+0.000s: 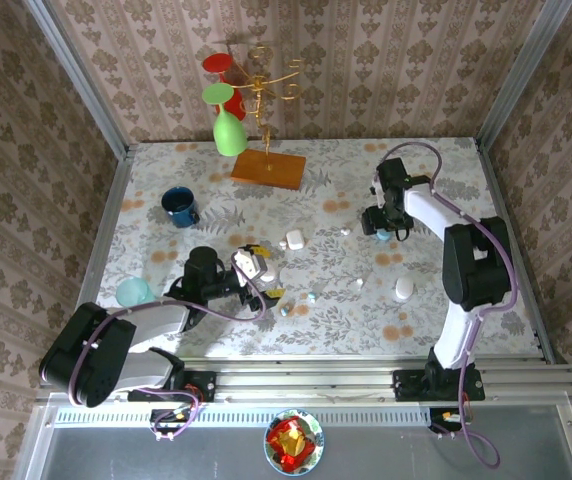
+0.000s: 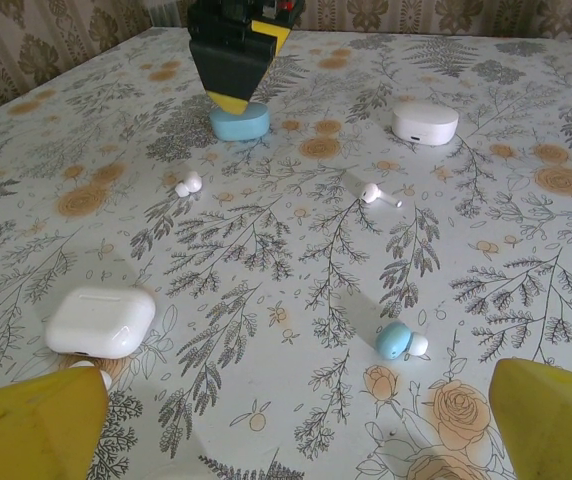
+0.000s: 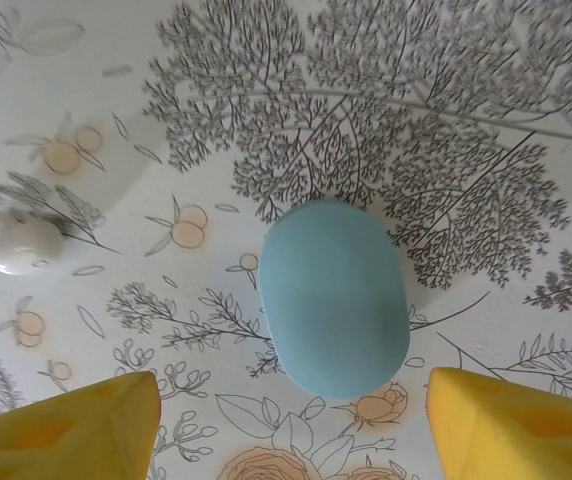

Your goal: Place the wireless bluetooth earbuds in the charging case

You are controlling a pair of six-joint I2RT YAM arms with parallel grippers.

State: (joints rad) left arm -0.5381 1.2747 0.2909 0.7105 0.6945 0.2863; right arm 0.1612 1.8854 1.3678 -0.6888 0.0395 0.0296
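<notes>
A closed pale teal charging case point(image 3: 334, 297) lies on the floral tablecloth. My right gripper point(image 3: 291, 430) hangs open just above it, one yellow finger point(image 3: 66, 430) on each side and clear of it. From the left wrist view the same teal case point(image 2: 239, 122) sits under the right gripper point(image 2: 228, 60). A teal-tinted earbud point(image 2: 399, 341) lies just ahead of my open left gripper point(image 2: 296, 420), toward the right finger. Two white earbuds point(image 2: 376, 193) point(image 2: 188, 183) lie farther out. Beside the left finger is a white squarish case point(image 2: 101, 320). From above, the left gripper point(image 1: 251, 268) is at the table's middle front.
A white oval case point(image 2: 425, 123) lies near the teal one. A white bud point(image 3: 19, 240) sits left of the teal case. A blue mug point(image 1: 179, 206), a teal cup point(image 1: 134, 292) and a wooden stand point(image 1: 268, 167) hung with glasses occupy the left and back.
</notes>
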